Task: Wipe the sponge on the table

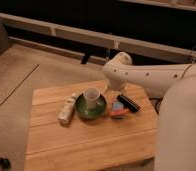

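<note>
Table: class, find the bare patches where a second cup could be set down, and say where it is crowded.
Bare: the whole near half of the table, in front of the bottle, green bowl and sponge; also the left strip beside the bottle. Crowded: the far right, where sponge, black bar and the gripper hanging behind them sit close.

Orange-red and blue sponge (118, 111), green bowl (81, 109), light-brown table (91, 141) beneath the tool (111, 92).

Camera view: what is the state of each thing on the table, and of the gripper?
Sponge: lies flat on table, not held.
Bowl: upright, holds cup.
Cup: upright in bowl.
Bottle: lies on its side.
Bar: lies flat beside sponge.
Gripper: above table, behind sponge.
</note>
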`<state>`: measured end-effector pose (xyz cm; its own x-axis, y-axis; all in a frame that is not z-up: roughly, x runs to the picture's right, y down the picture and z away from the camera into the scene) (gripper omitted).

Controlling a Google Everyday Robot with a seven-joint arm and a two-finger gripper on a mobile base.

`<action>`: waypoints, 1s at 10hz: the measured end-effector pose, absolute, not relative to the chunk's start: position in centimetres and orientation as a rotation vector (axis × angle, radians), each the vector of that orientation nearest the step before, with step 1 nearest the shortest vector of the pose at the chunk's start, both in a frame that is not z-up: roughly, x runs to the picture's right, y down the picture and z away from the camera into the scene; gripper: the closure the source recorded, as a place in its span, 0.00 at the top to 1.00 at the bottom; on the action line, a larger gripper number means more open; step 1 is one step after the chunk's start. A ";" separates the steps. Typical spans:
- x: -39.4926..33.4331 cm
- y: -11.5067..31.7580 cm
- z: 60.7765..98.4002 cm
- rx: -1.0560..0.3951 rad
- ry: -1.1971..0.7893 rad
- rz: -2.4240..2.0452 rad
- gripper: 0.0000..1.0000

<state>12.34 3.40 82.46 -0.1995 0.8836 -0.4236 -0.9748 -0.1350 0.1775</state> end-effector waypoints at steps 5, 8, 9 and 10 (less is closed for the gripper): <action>15.2 5.5 86.3 -0.250 0.610 1.757 0.65; 14.8 7.1 88.4 -0.296 0.662 1.748 0.65; 14.6 8.1 89.1 -0.316 0.686 1.745 0.65; 14.3 9.0 89.8 -0.338 0.710 1.737 0.65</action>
<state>14.28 9.03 89.76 -0.2881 0.7726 -0.5658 -0.9478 -0.1456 0.2838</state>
